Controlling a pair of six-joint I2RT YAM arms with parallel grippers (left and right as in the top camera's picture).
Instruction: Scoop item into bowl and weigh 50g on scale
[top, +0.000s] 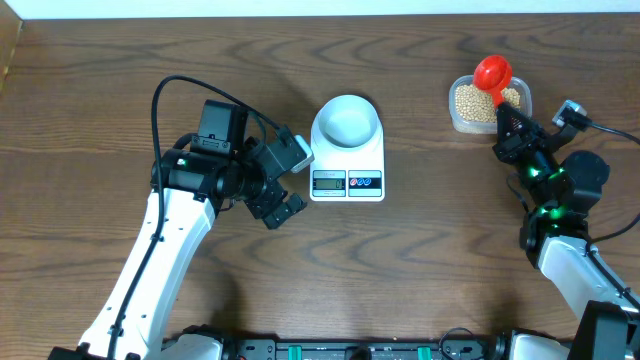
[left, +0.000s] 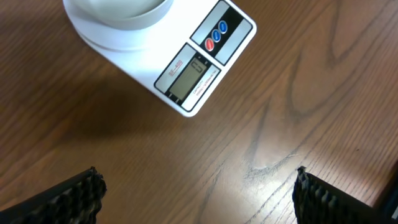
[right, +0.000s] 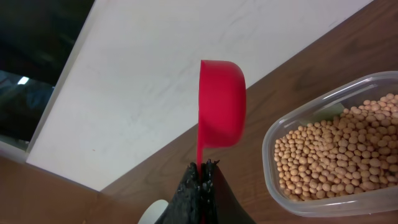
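The white bowl (top: 347, 122) sits on the white scale (top: 347, 178) at the table's middle; no beans show in it. The scale's display also shows in the left wrist view (left: 188, 73). The tan beans (top: 470, 100) fill a clear tub (top: 458, 121) at the back right, also in the right wrist view (right: 339, 149). My right gripper (top: 507, 118) is shut on the handle of a red scoop (top: 493, 72), held over the tub. My left gripper (top: 283, 205) is open and empty, left of the scale.
A white wall or board (right: 174, 68) runs along the table's far edge behind the tub. Bare wooden table (left: 261, 143) lies under the left gripper, in front of the scale.
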